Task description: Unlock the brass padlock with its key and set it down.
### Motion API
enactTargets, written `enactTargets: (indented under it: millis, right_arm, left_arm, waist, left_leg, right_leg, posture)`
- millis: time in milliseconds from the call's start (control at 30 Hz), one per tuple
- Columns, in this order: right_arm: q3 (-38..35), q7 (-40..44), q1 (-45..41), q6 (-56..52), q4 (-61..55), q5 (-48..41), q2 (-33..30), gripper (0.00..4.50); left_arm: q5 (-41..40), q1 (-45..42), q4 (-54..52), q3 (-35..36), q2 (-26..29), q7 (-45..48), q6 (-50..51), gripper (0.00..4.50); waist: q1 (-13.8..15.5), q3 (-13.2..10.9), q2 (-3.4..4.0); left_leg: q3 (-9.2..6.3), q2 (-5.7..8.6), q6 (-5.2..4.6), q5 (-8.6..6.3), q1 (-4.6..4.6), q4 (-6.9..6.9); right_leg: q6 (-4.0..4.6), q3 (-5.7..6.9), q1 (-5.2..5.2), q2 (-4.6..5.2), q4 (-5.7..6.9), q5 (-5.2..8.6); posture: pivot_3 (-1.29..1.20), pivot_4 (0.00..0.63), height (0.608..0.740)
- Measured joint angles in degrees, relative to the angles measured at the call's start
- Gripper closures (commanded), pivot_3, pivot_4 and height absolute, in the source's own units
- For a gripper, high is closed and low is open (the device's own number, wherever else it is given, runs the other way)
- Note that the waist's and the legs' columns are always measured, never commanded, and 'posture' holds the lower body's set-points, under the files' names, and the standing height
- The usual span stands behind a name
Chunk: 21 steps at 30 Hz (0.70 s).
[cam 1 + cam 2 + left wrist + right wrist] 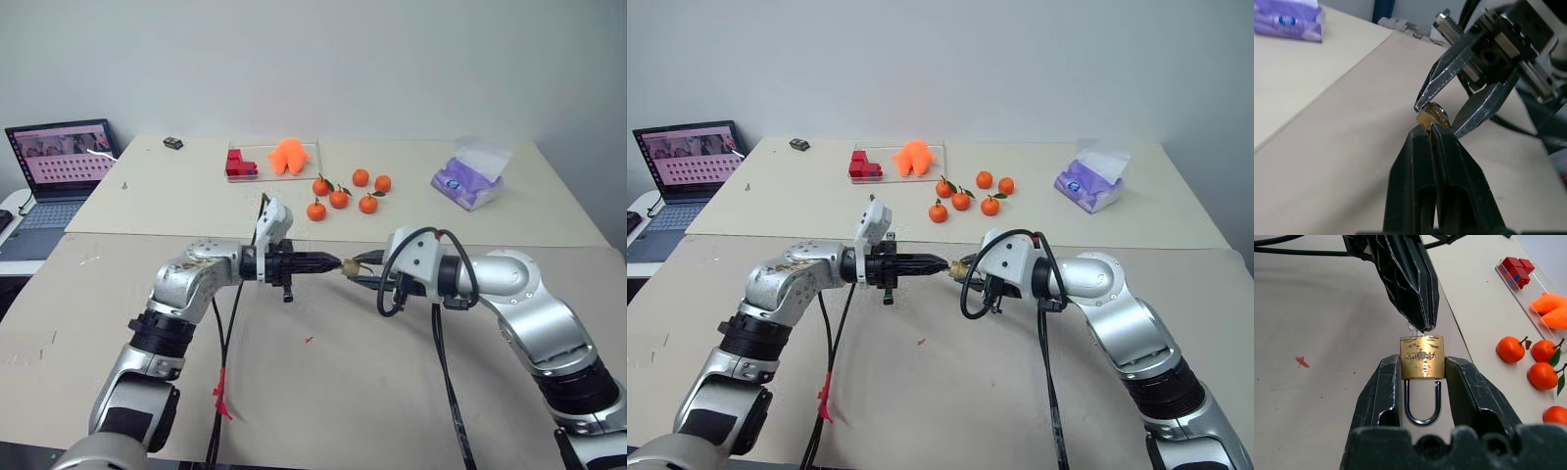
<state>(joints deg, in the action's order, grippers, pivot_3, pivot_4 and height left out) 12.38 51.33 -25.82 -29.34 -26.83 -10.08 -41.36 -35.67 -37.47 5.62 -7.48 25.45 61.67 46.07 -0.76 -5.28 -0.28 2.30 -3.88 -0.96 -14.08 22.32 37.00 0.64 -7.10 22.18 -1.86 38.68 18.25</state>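
Tabletop beyond: oranges (339, 198), tissue pack (471, 179); right pincer (1422, 377) clamps brass padlock (1422, 357), left pincer (1422, 325) closed.

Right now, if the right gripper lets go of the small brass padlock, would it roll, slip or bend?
The small brass padlock looks solid metal, probably stiff and heavy for its size. Its flat sides suggest it would not roll. Its polished faces may slip between the right gripper fingers, which clamp only its edges.

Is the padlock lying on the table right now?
No, the padlock is held up off the table, pinched by its brass body between the right gripper's two fingers.
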Motion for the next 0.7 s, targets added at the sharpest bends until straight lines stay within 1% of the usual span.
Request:
enactTargets:
  millis: [33,100,133,167,200,267,400,700]
  right_arm:
    - [0.0,0.1,0.0,0.0,-0.4,-0.2,0.1,3.59]
    - [0.0,0.4,-0.8,0.2,-1.2,-0.3,0.2,3.59]
    - [-0.2,0.4,-1.3,0.4,-1.4,-0.3,0.2,3.59]
    - [-0.4,0.4,-1.5,0.5,-1.4,-0.3,0.2,3.59]
    - [-0.8,0.4,-1.6,0.7,-1.5,-0.3,0.2,3.59]
    - [-1.7,0.4,-2.3,1.4,-2.4,-0.5,0.2,3.59]
    - [-2.0,0.4,-2.6,1.6,-2.8,-0.8,0.4,3.59]
    - [-2.0,0.4,-2.6,1.6,-2.8,-0.8,0.4,3.59]
  left_arm:
    - [-1.2,0.0,0.1,0.9,0.0,-0.5,2.5,3.72]
    - [-6.2,-0.8,2.4,5.2,-0.7,-3.1,11.5,3.3]
    - [-7.7,-1.2,3.8,7.4,-0.8,-4.3,14.3,2.83]
    - [-8.4,-1.4,4.6,8.6,-0.7,-5.0,15.9,2.59]
    - [-8.8,-1.7,5.4,9.7,-0.6,-6.3,17.7,2.21]
    - [-9.0,-1.7,6.5,10.5,-0.4,-8.4,20.6,1.59]
    - [-9.7,-1.9,6.5,11.0,-0.7,-9.7,23.9,1.59]
    - [-11.9,-3.5,6.5,13.4,-3.0,-12.0,27.3,1.59]
  waist:
    - [0.0,0.0,0.0]
    - [0.0,0.0,0.0]
    - [0.0,0.0,0.0]
    - [0.0,0.0,0.0]
    - [0.0,0.0,0.01]
    - [0.1,0.0,0.01]
    - [0.1,0.0,0.02]
    - [0.0,0.0,0.01]
  left_leg:
    - [-0.01,0.0,0.0,0.0,-0.01,0.0]
    - [-0.05,0.01,0.0,0.0,-0.02,0.01]
    - [-0.06,0.01,0.0,0.0,-0.03,0.01]
    - [-0.06,0.01,0.0,0.0,-0.04,0.0]
    - [-0.06,0.01,0.0,0.0,-0.03,-0.01]
    - [-0.08,0.02,0.02,0.01,0.0,-0.01]
    - [-0.09,0.07,0.09,0.05,0.03,-0.01]
    - [-0.1,0.05,0.13,0.08,0.01,-0.02]
  right_leg:
    - [-0.01,0.01,0.0,0.0,0.01,0.01]
    - [-0.03,0.05,0.0,0.0,-0.02,0.02]
    - [-0.03,0.06,0.0,0.0,-0.02,0.02]
    - [-0.03,0.06,0.0,0.0,-0.02,0.02]
    - [-0.03,0.06,0.0,0.0,-0.02,0.02]
    - [-0.03,0.07,0.01,0.01,0.0,0.02]
    - [-0.03,0.09,0.0,0.1,0.18,0.01]
    - [-0.03,0.1,0.0,0.06,0.19,0.02]
  posture:
    - [0.0,0.15,0.673]
    - [0.0,0.15,0.673]
    - [0.0,0.15,0.673]
    - [0.0,0.15,0.673]
    - [0.0,0.15,0.673]
    - [0.0,0.15,0.673]
    - [0.0,0.15,0.673]
    - [0.0,0.15,0.673]
